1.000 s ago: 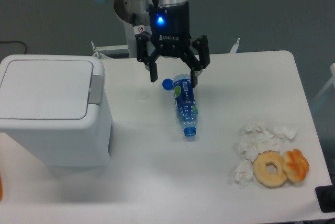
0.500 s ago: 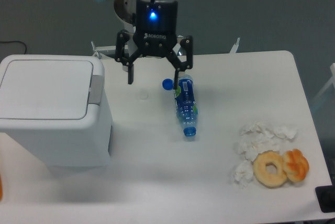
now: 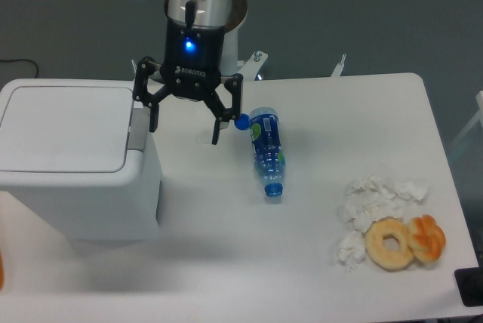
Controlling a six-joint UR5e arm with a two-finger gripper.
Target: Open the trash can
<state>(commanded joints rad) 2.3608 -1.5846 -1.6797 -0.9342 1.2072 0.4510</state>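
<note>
Even, fairly bright overhead light washes the white desk [image 3: 317, 263] pale, with soft, faint shadows under the trash can [image 3: 75, 164] and beside the bottle [image 3: 267, 149]. A blue indicator lamp glows sharply on the gripper [image 3: 186, 125] body. Focus is fair throughout, though the picture is slightly grainy, and the grey backdrop stays dim.

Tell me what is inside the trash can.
Cannot be seen: the trash can has its flat lid shut, covering the inside. The open hand hangs beside the lid's right edge, holding nothing.
</note>
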